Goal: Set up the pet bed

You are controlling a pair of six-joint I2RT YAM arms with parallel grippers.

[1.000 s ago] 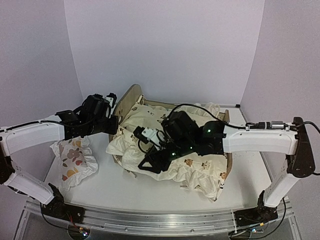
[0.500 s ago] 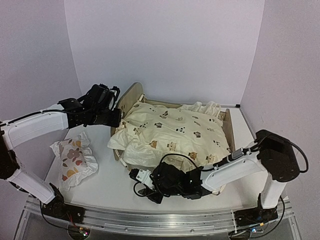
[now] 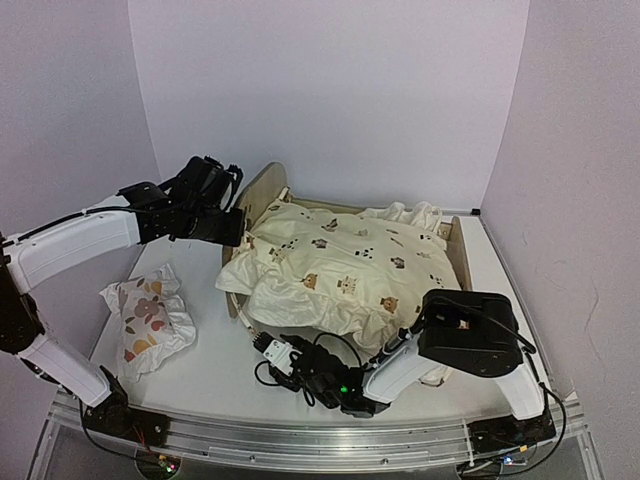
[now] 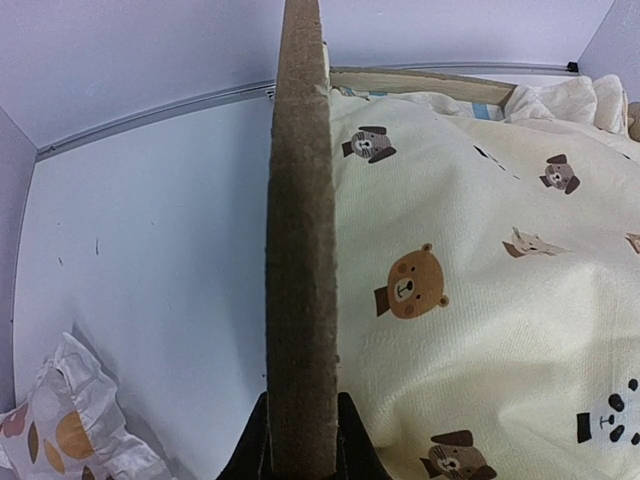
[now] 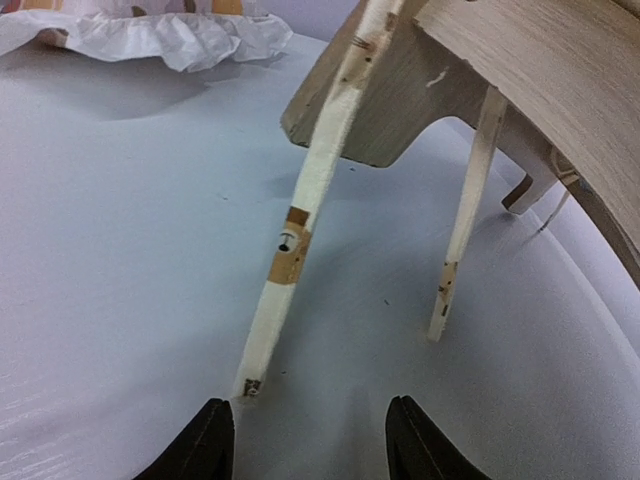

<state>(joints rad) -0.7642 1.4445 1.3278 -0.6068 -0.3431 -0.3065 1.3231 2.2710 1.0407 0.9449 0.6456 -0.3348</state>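
Observation:
The pet bed (image 3: 262, 192) stands mid-table, its light-wood arched headboard at the left. The cream animal-print cushion (image 3: 345, 265) is draped over it and hides the striped base. My left gripper (image 3: 236, 226) is shut on the headboard's edge (image 4: 300, 250), with the cushion (image 4: 480, 300) just to the right of it. My right gripper (image 3: 264, 343) is open and empty, low over the table in front of the bed. In the right wrist view its fingers (image 5: 213, 443) frame two cushion ties (image 5: 290, 250) that hang down to the table under the wooden frame (image 5: 560, 70).
The small white pillow with orange-brown prints (image 3: 147, 318) lies on the table left of the bed; it also shows in the left wrist view (image 4: 50, 440) and the right wrist view (image 5: 150, 30). White walls close in the back and both sides.
My right arm has come off the top of the cushion and folded down low at the table's front. The cushion now lies spread over the bed. The left gripper stays on the headboard.

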